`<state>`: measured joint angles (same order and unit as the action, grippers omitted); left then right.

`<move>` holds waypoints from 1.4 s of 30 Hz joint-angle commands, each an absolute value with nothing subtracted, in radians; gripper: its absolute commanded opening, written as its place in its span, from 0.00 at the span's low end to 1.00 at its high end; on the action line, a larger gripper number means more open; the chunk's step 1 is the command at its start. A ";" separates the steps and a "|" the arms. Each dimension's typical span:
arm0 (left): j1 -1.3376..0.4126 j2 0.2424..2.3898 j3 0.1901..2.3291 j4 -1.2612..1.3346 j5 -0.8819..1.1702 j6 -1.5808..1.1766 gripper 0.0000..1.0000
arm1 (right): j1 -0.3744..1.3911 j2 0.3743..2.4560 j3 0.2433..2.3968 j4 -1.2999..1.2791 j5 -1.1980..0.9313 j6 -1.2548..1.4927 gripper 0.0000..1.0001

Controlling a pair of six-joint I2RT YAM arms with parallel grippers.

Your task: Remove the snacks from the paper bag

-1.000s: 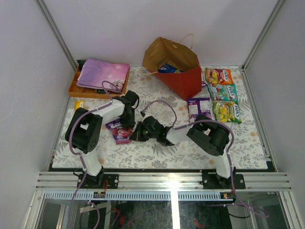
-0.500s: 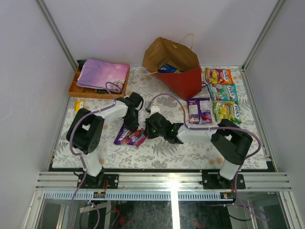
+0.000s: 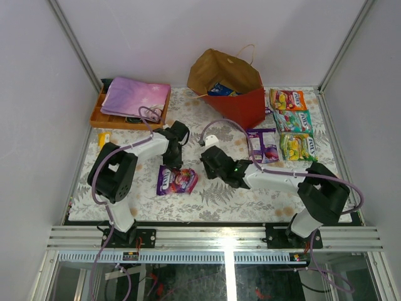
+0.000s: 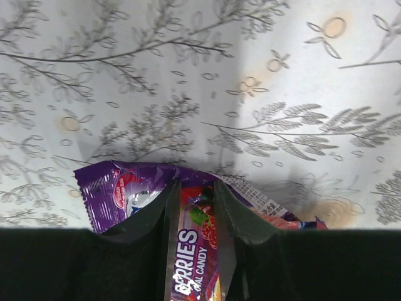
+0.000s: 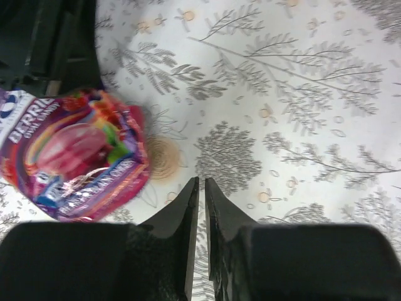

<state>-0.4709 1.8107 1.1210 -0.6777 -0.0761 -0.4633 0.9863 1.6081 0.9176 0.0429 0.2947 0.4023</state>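
Lying pinched in left pincer (image 4: 197,207): purple packet (image 4: 194,251).

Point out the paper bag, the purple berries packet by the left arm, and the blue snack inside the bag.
paper bag (image 3: 241,108), top view, red outer wall.
purple berries packet (image 3: 178,180), top view, its middle.
blue snack (image 3: 220,89), top view, part showing inside the bag.

Enclosure: table (image 3: 207,200) covered in a white cloth printed with grey branches and leaves, plain pale walls (image 3: 37,94) on three sides of it, aluminium frame rails (image 3: 219,237) along its near edge, even light.
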 commanded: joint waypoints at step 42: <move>-0.453 1.794 1.025 -0.742 -0.254 -0.423 0.24 | 0.774 1.972 0.956 0.720 -0.546 0.921 0.00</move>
